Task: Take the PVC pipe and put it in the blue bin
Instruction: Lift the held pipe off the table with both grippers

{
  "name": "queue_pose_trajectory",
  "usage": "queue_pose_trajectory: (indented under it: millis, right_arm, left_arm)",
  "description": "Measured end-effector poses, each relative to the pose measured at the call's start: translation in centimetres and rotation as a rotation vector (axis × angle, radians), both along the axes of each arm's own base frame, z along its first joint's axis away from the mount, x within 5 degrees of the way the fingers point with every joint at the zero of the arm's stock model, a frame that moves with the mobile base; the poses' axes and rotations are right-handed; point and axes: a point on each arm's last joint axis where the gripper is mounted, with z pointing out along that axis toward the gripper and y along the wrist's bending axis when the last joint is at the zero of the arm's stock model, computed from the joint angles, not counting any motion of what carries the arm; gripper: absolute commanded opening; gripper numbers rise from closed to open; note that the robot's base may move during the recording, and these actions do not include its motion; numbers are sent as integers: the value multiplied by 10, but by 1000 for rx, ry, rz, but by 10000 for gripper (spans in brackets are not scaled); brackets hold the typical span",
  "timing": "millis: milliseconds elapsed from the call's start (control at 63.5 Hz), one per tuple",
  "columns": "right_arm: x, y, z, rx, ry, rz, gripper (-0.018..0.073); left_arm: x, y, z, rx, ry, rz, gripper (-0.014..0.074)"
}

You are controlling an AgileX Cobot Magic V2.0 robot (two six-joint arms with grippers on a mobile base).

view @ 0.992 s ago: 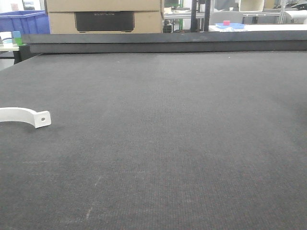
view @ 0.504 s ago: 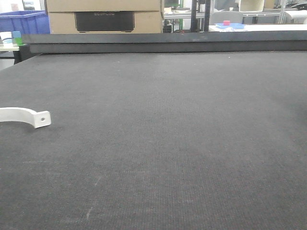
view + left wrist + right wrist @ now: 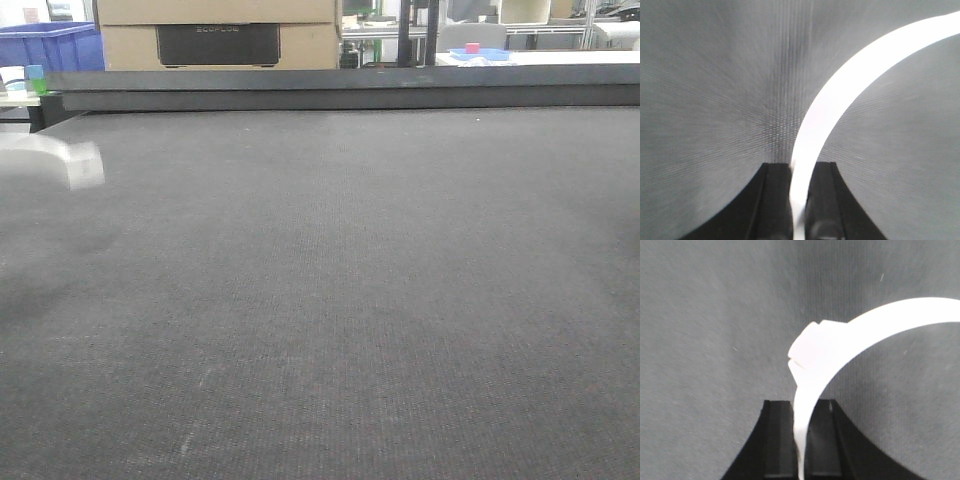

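Note:
In the left wrist view my left gripper (image 3: 800, 200) is shut on the end of a white curved PVC pipe strap (image 3: 840, 95), which arcs up and to the right above the dark mat. In the front view this strap is a motion-blurred white shape (image 3: 70, 160) in the air at the far left. In the right wrist view my right gripper (image 3: 801, 440) is shut on a second white curved strap (image 3: 840, 340) with a flat tab partway along it. Neither gripper shows in the front view. A blue bin (image 3: 50, 45) stands beyond the table at the far left.
The dark grey mat (image 3: 350, 280) covers the table up to a raised black back edge (image 3: 350, 85). Behind it stand a cardboard box (image 3: 215, 35) and a blue tray (image 3: 478, 54) with a pink object.
The white strap that lay on the mat at the left has been lifted off it. It now appears higher and blurred.

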Motion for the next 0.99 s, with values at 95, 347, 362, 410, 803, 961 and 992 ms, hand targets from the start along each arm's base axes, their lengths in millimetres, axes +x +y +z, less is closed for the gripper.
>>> queue_pose_trajectory:
  millis: [95,347,362,410,803,961,992]
  right_arm:
    - [-8,3,15,-27,-81,-5,-162]
    - [-25,6,53,-129,-383,-43,-162]
    - [-26,6,54,-134,-399,-46,-162]
    - [-32,7,60,-159,-472,-58,-162]
    - [-89,20,41,-356,-821,-64,-162]
    - [-108,26,37,-376,-878,-70,-162]
    - [-110,27,38,-379,-889,-70,-162]
  left_arm:
    - [-16,-4,32,-1,-135,8,-111]
    - [-50,-16,90,-74,-518,52,-111]
    - [-54,-17,94,-79,-547,56,-111]
    - [-62,-19,103,-89,-632,70,-111]
    - [-114,-22,96,-58,-896,120,-111]
    - [-125,-21,83,-44,-947,139,-111]
    - [-126,-22,82,-43,-952,140,-111]
